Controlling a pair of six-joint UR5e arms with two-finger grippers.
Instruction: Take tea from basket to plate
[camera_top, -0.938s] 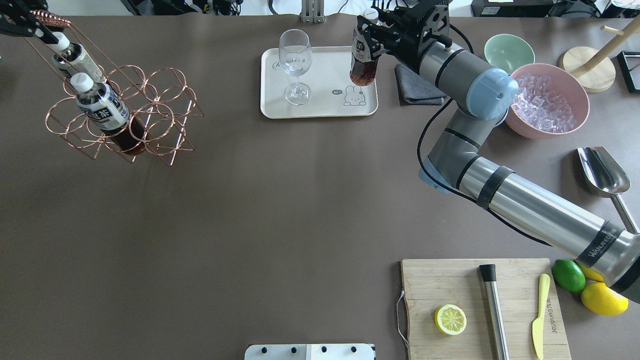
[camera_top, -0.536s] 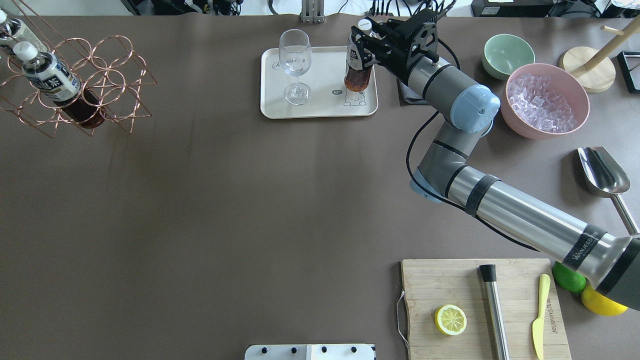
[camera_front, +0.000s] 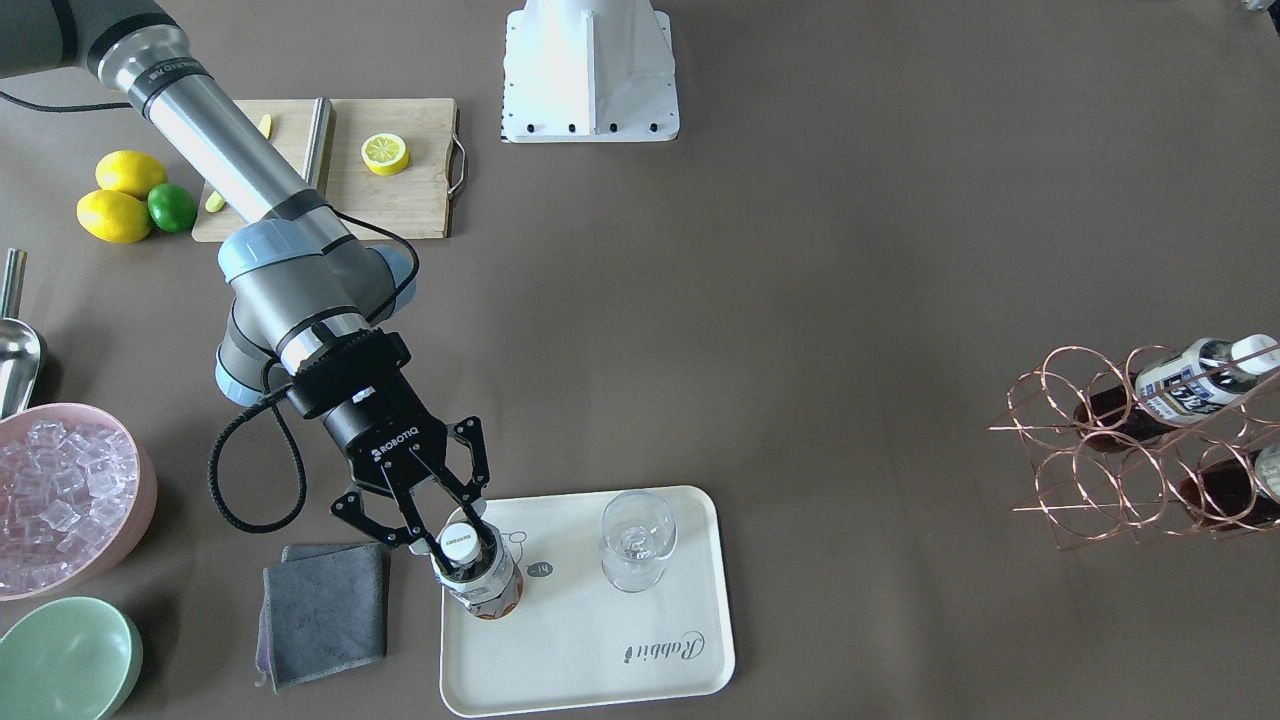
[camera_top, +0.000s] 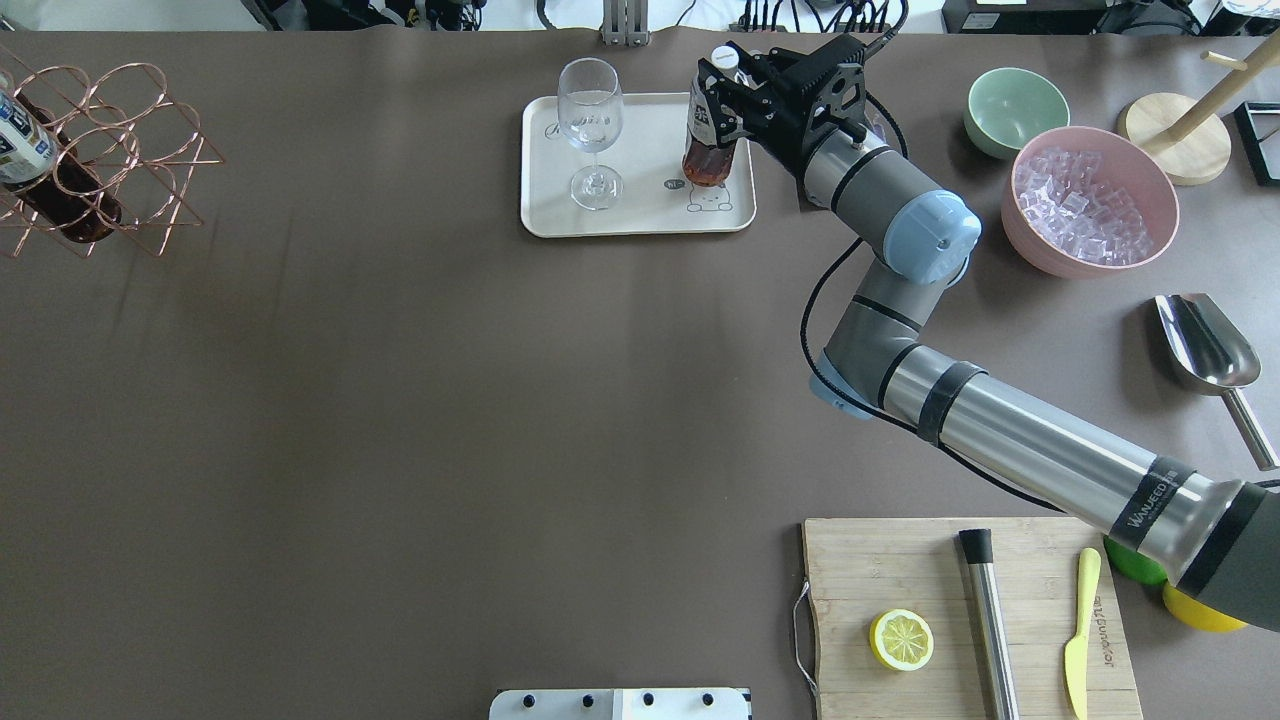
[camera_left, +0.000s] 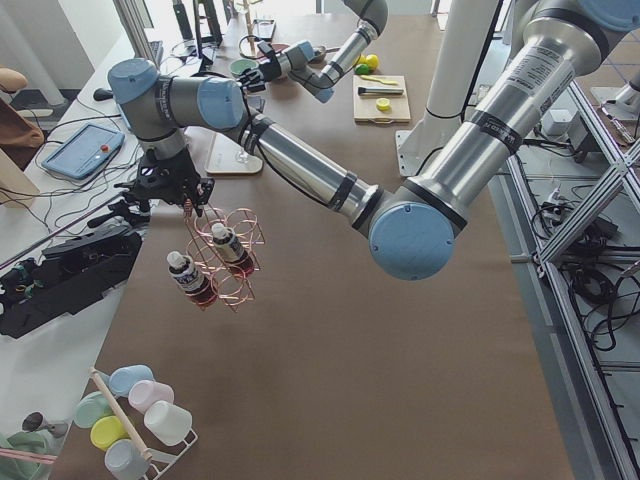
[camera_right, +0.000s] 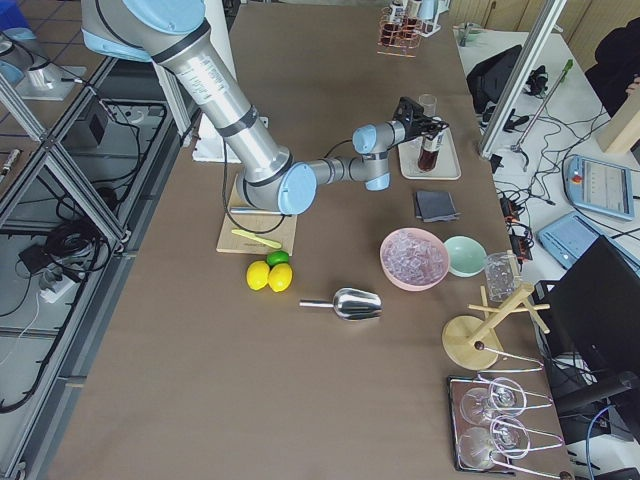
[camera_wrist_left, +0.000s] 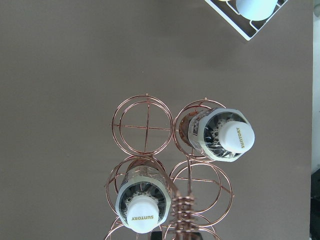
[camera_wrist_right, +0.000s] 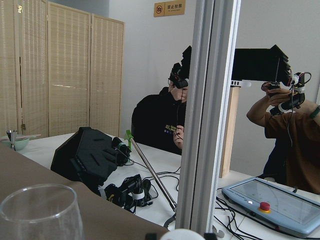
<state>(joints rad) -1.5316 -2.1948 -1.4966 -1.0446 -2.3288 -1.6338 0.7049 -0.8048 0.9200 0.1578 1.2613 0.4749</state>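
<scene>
The small clear plastic tea bottle (camera_front: 485, 590), dark brown inside with a white screw cap and a white label, stood upright at one end of the cream-white rectangular plate (camera_front: 600, 660). This was the end nearest the right arm, just beside the cartoon rabbit drawing (camera_top: 708, 195). Whether its base touched the smooth surface could not be told. The right gripper (camera_front: 462, 548) reached it from the side. Its two black fingers pinched the bottle's upper part just under the cap, with the linkages flared out to either side.

On the same plate, near the bottle but apart from it, stood a clear stemmed wine glass (camera_front: 632, 540). A folded dark grey cloth (camera_front: 325, 610) lay on the brown table just beside the plate's short edge, under the right arm's wrist. Further out on that side sat a round pink bowl (camera_top: 1162, 200) heaped with ice cubes and a smooth pale green bowl (camera_top: 1010, 105).

Well apart, at the robot's left end of the table, was the rose-gold wire basket (camera_front: 1130, 450) of round ring cells. It hung tilted beneath the left gripper (camera_left: 188, 200) by its looped handle; those fingers were closed on the handle. Two more bottles of the same kind (camera_wrist_left: 222, 137) sat in its cells.
</scene>
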